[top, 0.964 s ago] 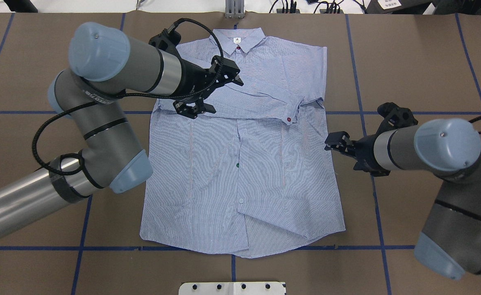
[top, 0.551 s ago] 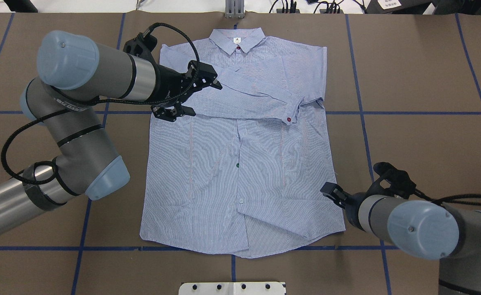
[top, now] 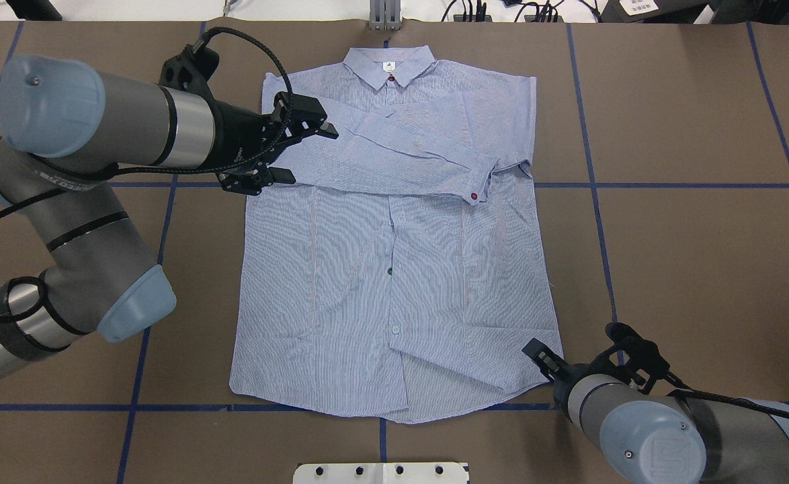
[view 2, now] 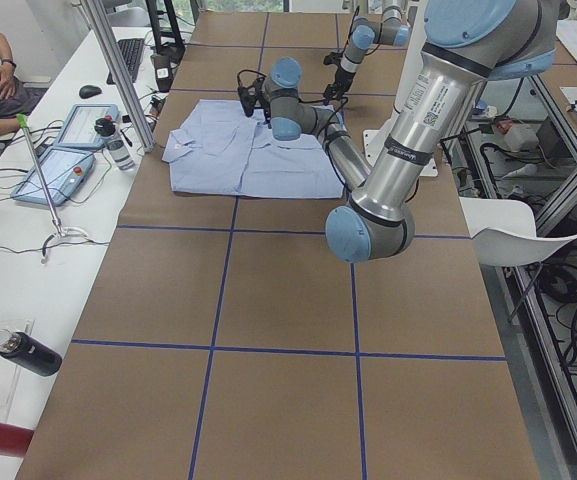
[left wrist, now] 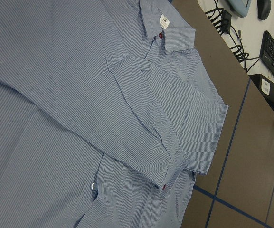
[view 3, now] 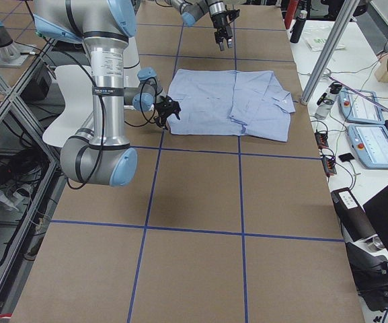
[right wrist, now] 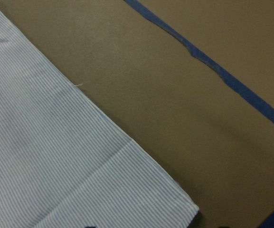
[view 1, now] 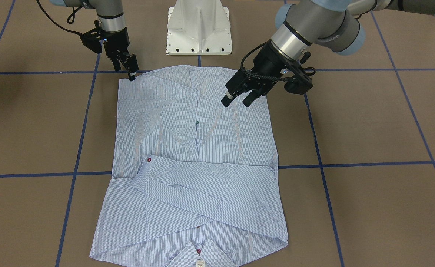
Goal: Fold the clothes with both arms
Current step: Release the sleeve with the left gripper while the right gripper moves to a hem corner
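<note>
The striped shirt [top: 394, 269] lies flat and face up on the brown table, collar [top: 388, 64] at the far edge, both sleeves folded across the chest. One cuff with a red button [top: 473, 195] lies near its right side. My left gripper [top: 304, 153] is open and empty, hovering over the shirt's left shoulder and folded sleeve; it also shows in the front view [view 1: 236, 103]. My right gripper [top: 534, 349] is open and empty at the shirt's near right hem corner [right wrist: 191, 209], also seen in the front view [view 1: 126, 72]. The left wrist view shows the sleeves and collar [left wrist: 167, 35].
The white pedestal base [view 1: 199, 26] stands at the table's near edge behind the hem. Blue tape lines [top: 596, 185] cross the brown table. Tablets and bottles [view 2: 68, 150] sit on the operators' side table, with an aluminium post [view 3: 328, 47] at the table's far edge.
My left arm drew back to the left, over the folded sleeve, gripper still open. My right arm moved along the shirt's right edge toward the robot, down to the hem corner.
</note>
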### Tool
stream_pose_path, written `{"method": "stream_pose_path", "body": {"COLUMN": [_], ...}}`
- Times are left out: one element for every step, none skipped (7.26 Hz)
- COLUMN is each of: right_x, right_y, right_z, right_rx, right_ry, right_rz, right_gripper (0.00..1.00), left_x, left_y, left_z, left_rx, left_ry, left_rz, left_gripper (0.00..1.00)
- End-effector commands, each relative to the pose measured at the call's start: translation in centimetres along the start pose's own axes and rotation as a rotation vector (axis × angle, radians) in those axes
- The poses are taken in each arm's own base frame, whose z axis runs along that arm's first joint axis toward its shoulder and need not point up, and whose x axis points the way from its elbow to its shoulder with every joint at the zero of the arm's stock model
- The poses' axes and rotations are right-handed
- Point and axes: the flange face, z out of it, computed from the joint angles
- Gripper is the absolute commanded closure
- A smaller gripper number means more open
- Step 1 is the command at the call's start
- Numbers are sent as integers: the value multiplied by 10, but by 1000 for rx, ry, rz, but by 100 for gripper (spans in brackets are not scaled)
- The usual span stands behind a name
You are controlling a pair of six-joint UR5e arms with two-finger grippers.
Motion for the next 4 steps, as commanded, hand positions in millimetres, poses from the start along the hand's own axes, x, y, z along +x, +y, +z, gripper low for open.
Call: {"method": "stream_pose_path", "body": {"right_x": [5,8,10,10], "right_y": [0,-2,-3,-2], "right_z": [12,13,14,17], "right_rx": [18,23,25,27], "right_ry": [14,19,24,28], "right_rz": [-2,-4,-3,-6], "right_gripper": [12,13,14,15], "left_x": [3,5,5,4], "left_y": [3,6,7,6], "left_z": [-9,-13,-13,-12], "left_rx": [4,7,6,9], "left_ry": [2,-9,-11,-13], "left_rz": [5,1,0,-1], "left_gripper": [2,2,2,2]}}
